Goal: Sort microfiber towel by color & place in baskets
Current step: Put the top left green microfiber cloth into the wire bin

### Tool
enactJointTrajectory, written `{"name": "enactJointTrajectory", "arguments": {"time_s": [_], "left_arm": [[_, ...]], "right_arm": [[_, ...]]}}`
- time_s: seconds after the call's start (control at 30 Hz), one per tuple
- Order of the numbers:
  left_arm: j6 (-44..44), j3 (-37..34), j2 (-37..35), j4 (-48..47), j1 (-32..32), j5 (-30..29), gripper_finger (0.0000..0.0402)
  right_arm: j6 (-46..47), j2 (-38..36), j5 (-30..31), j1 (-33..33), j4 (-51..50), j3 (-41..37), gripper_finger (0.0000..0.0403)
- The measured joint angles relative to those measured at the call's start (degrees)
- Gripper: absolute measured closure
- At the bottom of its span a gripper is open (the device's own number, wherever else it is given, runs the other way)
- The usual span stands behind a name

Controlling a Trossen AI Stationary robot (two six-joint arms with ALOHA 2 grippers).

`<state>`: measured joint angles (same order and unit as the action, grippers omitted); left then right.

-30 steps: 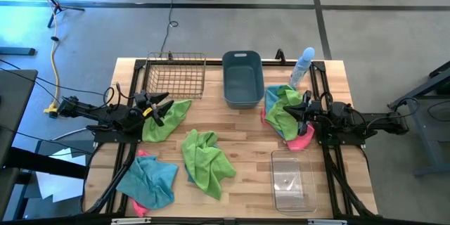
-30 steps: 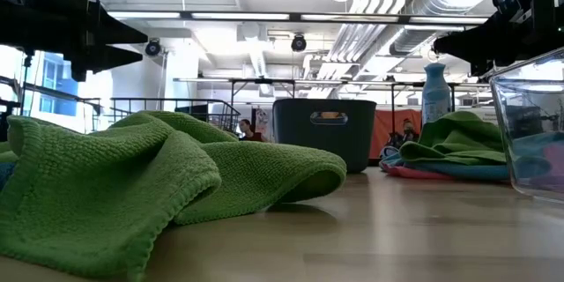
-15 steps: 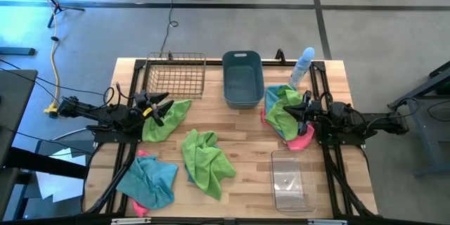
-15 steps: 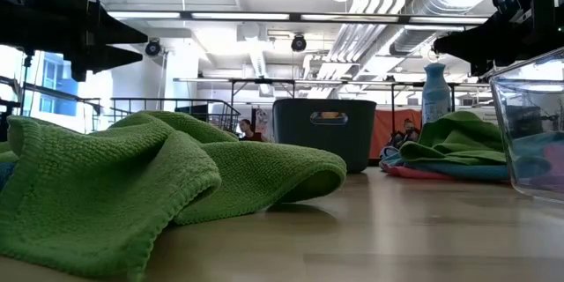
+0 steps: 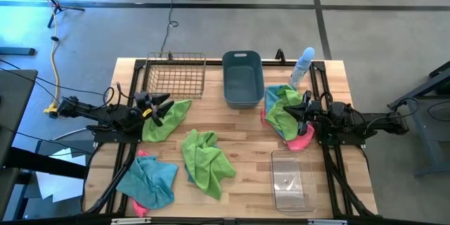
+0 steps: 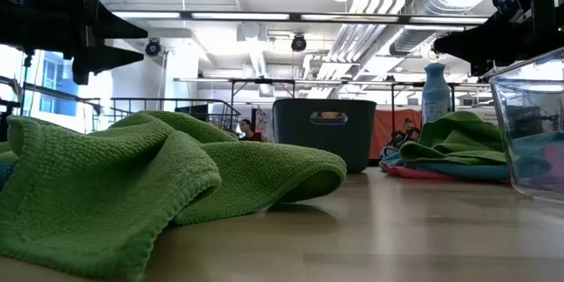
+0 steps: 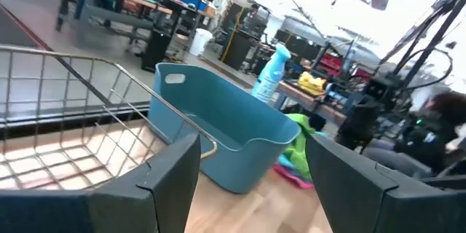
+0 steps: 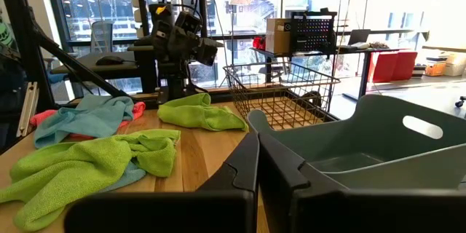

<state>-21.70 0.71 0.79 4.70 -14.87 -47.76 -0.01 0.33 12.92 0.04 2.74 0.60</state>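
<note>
My left gripper [image 5: 165, 105] [image 7: 251, 167] hangs open above a lime green towel [image 5: 169, 121] lying flat beside the copper wire basket [image 5: 176, 76]. My right gripper [image 5: 299, 110] [image 8: 257, 153] is shut and hovers over a pile [image 5: 283, 109] of green, blue and pink towels. A second crumpled green towel [image 5: 206, 160] lies mid-table. A light blue towel on a pink one [image 5: 149, 178] lies near the left front corner. The slate-blue tub [image 5: 242, 77] stands at the far middle and the clear bin [image 5: 292, 179] at the right front.
A pale blue spray bottle [image 5: 302, 65] stands by the far right corner, just behind the towel pile. Bare wood shows between the tub and the middle green towel. Black frame rails [image 5: 330, 162] run along both table sides under the arms.
</note>
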Motion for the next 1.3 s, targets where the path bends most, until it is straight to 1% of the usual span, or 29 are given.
{"name": "enactJointTrajectory", "arguments": {"time_s": [0.03,0.17,0.33,0.5,0.63,0.73,0.77,0.8,0.83,0.87,0.93,1.03,1.1,1.13,1.17,1.23,1.3], "left_arm": [[-0.7,0.0,0.0,0.0,0.1,-0.7,0.0164],[-7.8,0.0,0.0,2.2,0.3,-0.6,0.0164],[-15.5,0.0,0.0,2.6,0.2,1.0,0.0164],[-15.8,0.0,0.0,2.5,0.2,1.4,0.0164],[-19.2,0.0,0.0,2.6,0.3,0.9,0.0164],[-21.7,0.0,0.0,3.1,0.3,2.4,0.0164],[-21.7,0.0,0.0,3.4,0.3,1.6,0.0164],[-21.8,0.0,0.0,4.1,0.5,-0.5,0.0164],[-22.9,0.0,0.1,5.4,1.0,-2.6,0.0164],[-23.8,0.0,0.3,7.4,1.5,-3.4,0.0164],[-22.8,1.0,0.5,8.7,2.4,-1.8,0.0165],[-17.2,4.7,3.4,6.9,3.3,2.5,0.0167],[-14.2,9.7,6.5,4.0,3.3,4.5,0.0181],[-13.4,13.0,8.7,1.1,3.3,5.0,0.0193],[-13.2,16.7,11.3,-3.2,3.2,5.2,0.0208],[-13.9,24.6,17.3,-15.5,3.2,6.3,0.0246],[-16.9,33.0,24.4,-26.6,3.3,8.1,0.0292]], "right_arm": [[0.0,0.0,0.0,0.0,0.0,0.0,0.0402],[0.0,0.0,0.0,0.0,0.0,0.0,0.0402],[0.0,0.0,0.0,0.0,0.0,0.0,0.0402],[0.0,0.0,0.0,0.0,0.0,0.0,0.0402],[0.0,0.0,0.0,0.0,0.0,0.0,0.0402],[0.0,0.0,0.0,0.0,0.0,0.0,0.0402],[0.0,0.0,0.0,0.0,0.0,0.0,0.0402],[0.0,0.0,0.0,0.0,0.0,0.0,0.0402],[0.0,0.0,0.0,0.0,0.0,0.0,0.0402],[0.0,0.0,0.0,0.0,0.0,0.0,0.0402],[0.0,0.0,0.0,0.0,0.0,0.0,0.0402],[0.0,0.0,0.0,0.0,0.0,0.0,0.0402],[0.0,0.0,0.0,0.0,0.0,0.0,0.0402],[0.0,0.0,0.0,0.0,0.0,0.0,0.0402],[0.0,0.0,0.0,0.0,0.0,0.0,0.0402],[0.0,0.0,0.0,0.0,0.0,0.0,0.0402],[0.0,0.0,0.0,0.0,0.0,0.0,0.0402]]}}
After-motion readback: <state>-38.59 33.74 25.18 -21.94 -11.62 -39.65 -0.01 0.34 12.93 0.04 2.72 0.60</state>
